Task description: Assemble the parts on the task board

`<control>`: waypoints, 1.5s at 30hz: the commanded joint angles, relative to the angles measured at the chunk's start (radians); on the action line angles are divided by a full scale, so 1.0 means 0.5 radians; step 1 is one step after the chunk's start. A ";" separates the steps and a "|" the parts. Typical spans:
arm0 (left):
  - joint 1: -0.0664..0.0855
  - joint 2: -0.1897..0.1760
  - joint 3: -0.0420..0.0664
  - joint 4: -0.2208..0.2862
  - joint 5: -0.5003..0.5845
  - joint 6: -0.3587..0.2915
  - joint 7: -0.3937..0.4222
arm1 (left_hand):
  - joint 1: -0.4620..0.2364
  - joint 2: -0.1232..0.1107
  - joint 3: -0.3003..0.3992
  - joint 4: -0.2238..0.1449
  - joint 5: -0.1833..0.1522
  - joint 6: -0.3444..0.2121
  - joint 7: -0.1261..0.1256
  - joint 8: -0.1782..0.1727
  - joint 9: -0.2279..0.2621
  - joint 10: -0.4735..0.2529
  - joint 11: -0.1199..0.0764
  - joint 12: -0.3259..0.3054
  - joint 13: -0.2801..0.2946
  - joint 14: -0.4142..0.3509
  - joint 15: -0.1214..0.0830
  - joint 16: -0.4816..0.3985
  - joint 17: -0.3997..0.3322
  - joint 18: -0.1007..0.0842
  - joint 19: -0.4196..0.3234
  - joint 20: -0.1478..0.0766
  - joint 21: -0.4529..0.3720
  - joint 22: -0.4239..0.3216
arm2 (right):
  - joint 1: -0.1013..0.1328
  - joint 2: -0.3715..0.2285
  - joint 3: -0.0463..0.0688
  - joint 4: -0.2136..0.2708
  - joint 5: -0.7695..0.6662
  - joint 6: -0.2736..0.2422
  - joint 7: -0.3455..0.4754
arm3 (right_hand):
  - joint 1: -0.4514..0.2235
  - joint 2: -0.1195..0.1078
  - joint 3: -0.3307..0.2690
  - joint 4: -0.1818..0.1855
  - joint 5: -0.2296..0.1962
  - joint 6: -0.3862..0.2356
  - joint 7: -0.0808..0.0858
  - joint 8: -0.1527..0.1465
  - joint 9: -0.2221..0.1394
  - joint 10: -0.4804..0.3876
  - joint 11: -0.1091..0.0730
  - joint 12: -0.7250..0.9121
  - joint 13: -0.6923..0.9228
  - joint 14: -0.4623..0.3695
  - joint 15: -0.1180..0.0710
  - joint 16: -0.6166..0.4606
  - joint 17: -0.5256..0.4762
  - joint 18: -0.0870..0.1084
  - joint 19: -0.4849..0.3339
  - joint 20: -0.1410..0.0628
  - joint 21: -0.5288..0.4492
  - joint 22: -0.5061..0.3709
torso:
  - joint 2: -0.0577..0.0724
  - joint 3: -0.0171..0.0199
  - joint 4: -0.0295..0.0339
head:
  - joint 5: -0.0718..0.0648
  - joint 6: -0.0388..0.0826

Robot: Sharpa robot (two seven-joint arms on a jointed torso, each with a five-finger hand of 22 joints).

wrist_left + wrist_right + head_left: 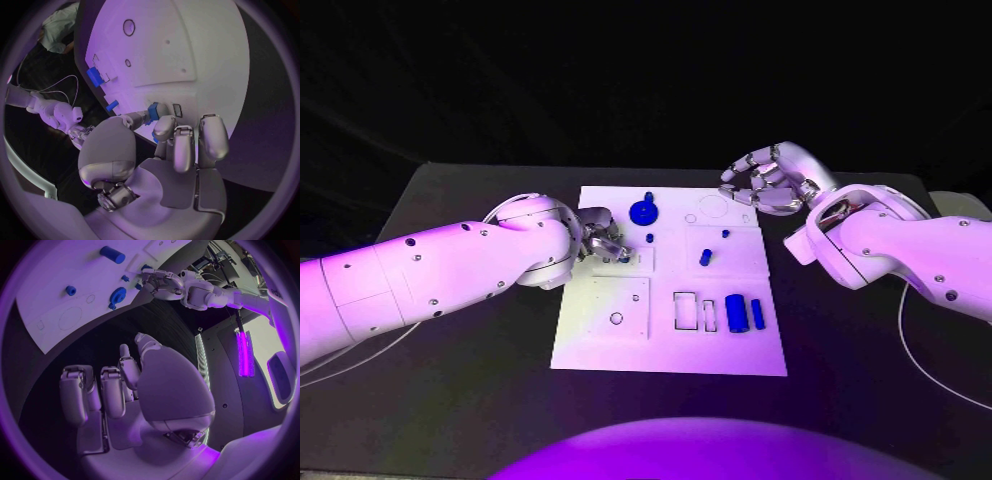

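— On the task board, left side, what's the left hand doing?
— Pinching a small blue part. Best lowered squarely over its slot.
— And the right hand?
— Raised beyond the board's far corner, fingers curled, holding nothing.

In the head view the left robot hand is mostly hidden behind its own wrist, so its hold on the small blue piece at its fingertips cannot be judged there. The white board is cut off by the circle's rim in the right wrist view. The small blue pegs near the board's middle are short cylinders.
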 commanded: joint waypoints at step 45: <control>-0.007 0.022 -0.006 -0.018 0.069 0.050 -0.004 | -0.071 0.014 -0.303 0.201 -0.002 0.025 0.011 -0.011 -0.029 0.025 -0.001 0.023 0.015 0.204 -0.019 0.014 0.511 -0.036 0.020 -0.001 0.018 0.023 | -0.001 -0.002 0.000 -0.001 -0.005 0.002 0.015 | -0.021 -0.008 0.018 0.001 0.006 -0.010 0.000 0.016 0.003 -0.007 -0.010 -0.009 0.017 0.163 -0.016 -0.011 0.355 0.017 0.113 -0.013 -0.013 0.418 | -0.001 0.0010 0.002 | -0.006 0.000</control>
